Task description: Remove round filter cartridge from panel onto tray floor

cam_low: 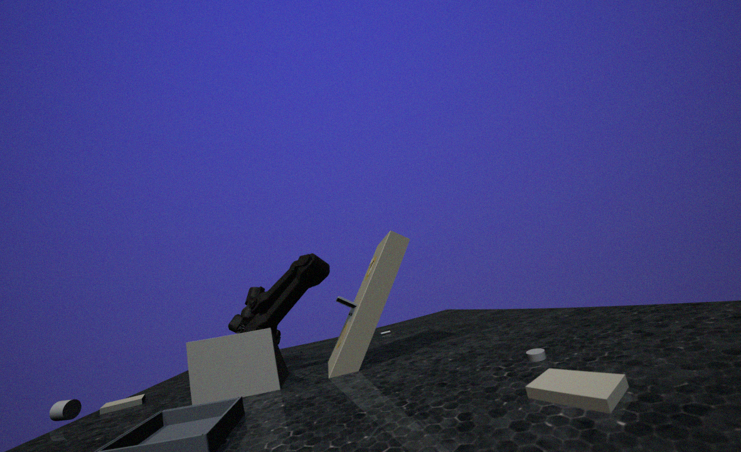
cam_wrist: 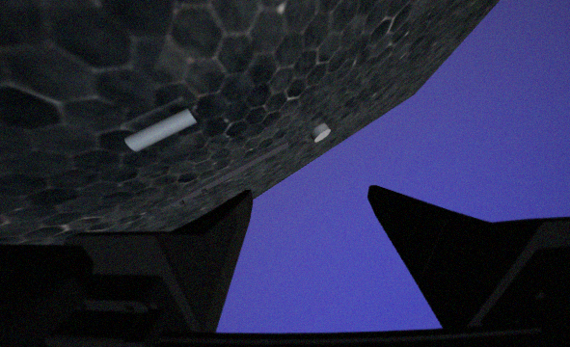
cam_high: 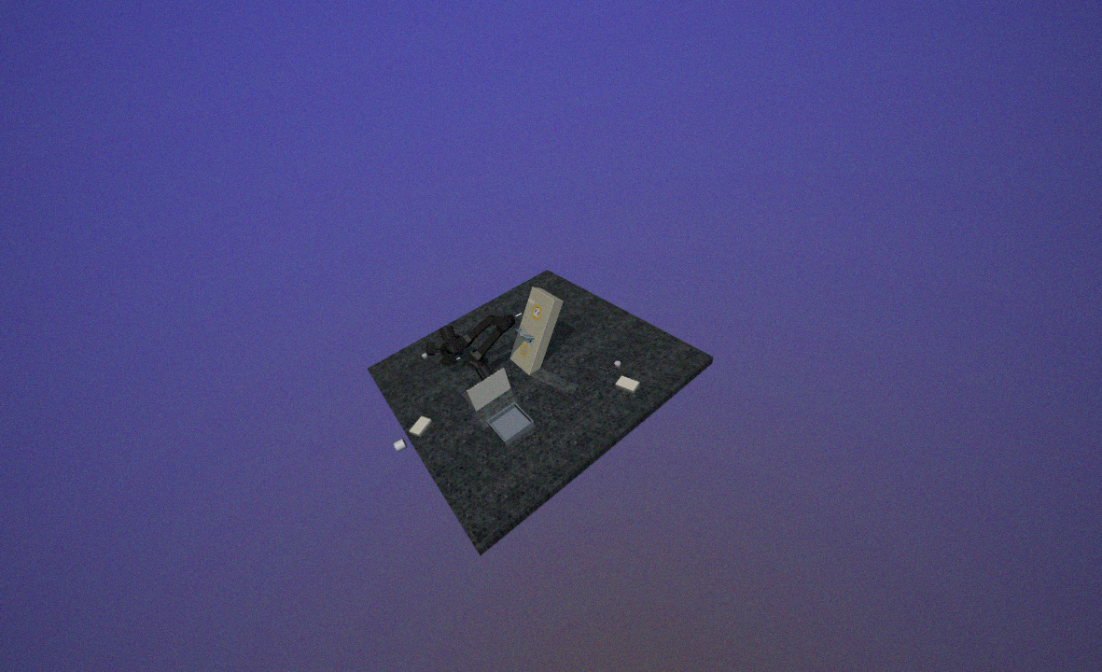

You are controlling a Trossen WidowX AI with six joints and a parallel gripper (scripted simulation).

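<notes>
The service panel (cam_high: 542,346) (cam_low: 361,331) is a beige slab that stands tilted on the dark floor. The round filter cartridge (cam_high: 534,314) shows as a yellowish ring in the panel's upper face; its slots are too small to make out. The tray (cam_high: 510,432) (cam_low: 215,419) is a shallow dark box with a grey floor, in front of the panel. My dark arm (cam_high: 478,338) (cam_low: 285,292) is folded to the left of the panel. My gripper (cam_wrist: 310,193) is open and empty. It points away from the panel, towards the floor's edge and the open blue background.
An upright beige board (cam_high: 488,389) (cam_low: 232,365) stands between arm and tray. A short grey lever (cam_high: 525,336) (cam_low: 346,302) sticks out of the panel's face. Beige blocks (cam_high: 627,384) (cam_low: 576,388) (cam_high: 420,425), small white cylinders (cam_low: 536,355) (cam_wrist: 321,132) and a white rod (cam_wrist: 160,129) lie about.
</notes>
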